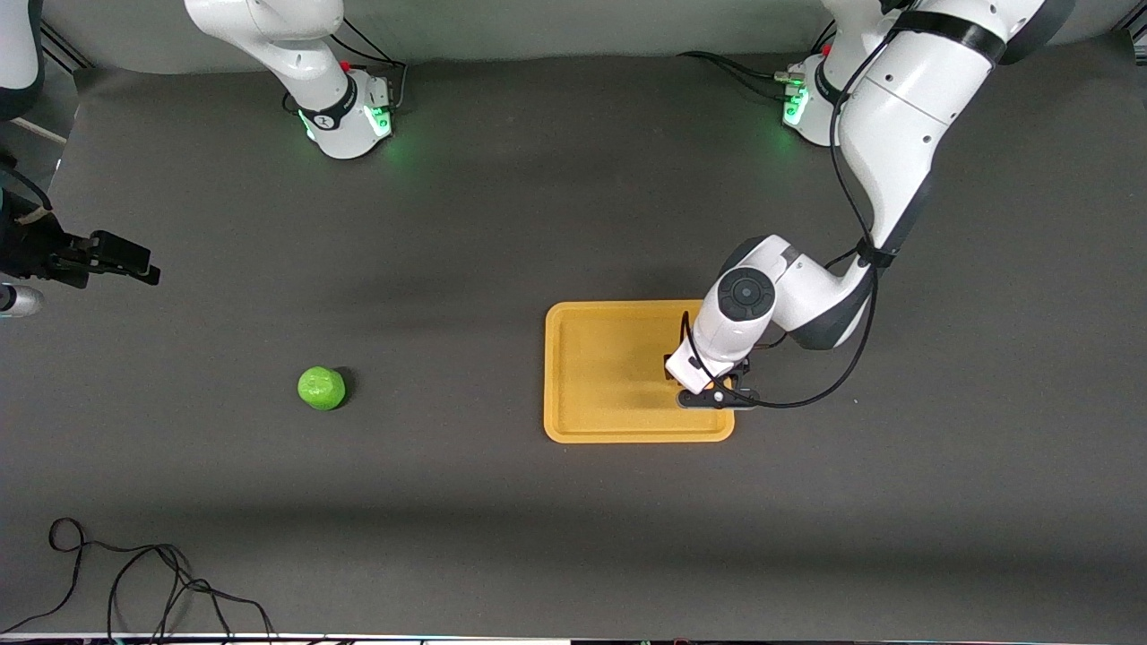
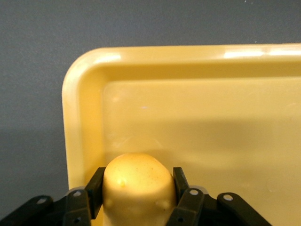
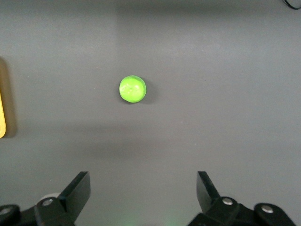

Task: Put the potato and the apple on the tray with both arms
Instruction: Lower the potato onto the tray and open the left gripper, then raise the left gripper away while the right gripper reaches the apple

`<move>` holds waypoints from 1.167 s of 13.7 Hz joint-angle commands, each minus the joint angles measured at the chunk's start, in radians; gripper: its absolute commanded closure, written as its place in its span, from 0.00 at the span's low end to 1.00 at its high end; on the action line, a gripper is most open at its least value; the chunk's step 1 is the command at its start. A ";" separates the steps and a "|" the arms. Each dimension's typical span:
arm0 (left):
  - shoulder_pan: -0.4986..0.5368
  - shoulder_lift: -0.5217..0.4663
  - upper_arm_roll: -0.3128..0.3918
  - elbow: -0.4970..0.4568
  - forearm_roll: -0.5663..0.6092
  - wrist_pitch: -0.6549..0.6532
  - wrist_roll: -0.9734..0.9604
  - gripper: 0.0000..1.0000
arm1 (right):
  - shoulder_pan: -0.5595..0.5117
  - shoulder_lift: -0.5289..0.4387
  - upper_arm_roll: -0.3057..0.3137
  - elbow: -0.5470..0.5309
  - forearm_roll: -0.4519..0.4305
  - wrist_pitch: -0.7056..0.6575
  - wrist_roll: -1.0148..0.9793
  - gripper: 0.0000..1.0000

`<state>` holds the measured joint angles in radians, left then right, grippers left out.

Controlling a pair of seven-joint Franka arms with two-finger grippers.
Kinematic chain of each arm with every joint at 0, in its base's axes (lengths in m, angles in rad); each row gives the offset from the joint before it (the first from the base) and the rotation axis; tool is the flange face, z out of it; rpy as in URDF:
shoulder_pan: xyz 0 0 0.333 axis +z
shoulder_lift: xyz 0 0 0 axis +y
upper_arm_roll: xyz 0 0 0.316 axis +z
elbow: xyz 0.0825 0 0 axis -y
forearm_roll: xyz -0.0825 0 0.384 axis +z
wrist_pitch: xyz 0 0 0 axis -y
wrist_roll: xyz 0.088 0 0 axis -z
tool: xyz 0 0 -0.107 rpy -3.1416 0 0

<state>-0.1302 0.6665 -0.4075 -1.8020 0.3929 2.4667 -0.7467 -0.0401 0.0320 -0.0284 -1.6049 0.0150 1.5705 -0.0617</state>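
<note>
Right gripper (image 3: 141, 197), largely cut off at the front view's edge, waits with fingers spread wide above bare table (image 1: 538, 537). Green apple (image 1: 322, 388) sits on the table, well apart from the orange-yellow tray (image 1: 573, 421). Left gripper (image 2: 138, 188) is clamped on the potato (image 2: 138, 181) over the tray; in the front view the wrist hides the potato.

Apple (image 1: 321, 388) on table (image 1: 448, 502) — well apart from tray (image 1: 609, 430).

White jointed arms (image 1: 896, 116) — dark grey caps; black cables; green-lit bases.
</note>
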 commanded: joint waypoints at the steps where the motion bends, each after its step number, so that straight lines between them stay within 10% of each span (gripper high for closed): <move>1: -0.012 -0.013 0.007 0.004 0.024 -0.006 -0.036 0.05 | 0.014 -0.001 -0.007 0.011 -0.023 -0.010 0.019 0.00; 9: 0.018 -0.112 0.006 0.003 0.020 -0.064 -0.031 0.00 | 0.016 0.000 -0.004 0.022 -0.021 -0.004 0.020 0.00; 16: 0.113 -0.427 0.006 0.078 -0.121 -0.529 0.201 0.00 | 0.141 0.022 0.002 -0.005 -0.009 0.098 0.036 0.00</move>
<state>-0.0669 0.3317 -0.4066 -1.7349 0.3590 2.0555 -0.6878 0.0669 0.0491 -0.0199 -1.5733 0.0150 1.6146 -0.0448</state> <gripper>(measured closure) 0.000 0.000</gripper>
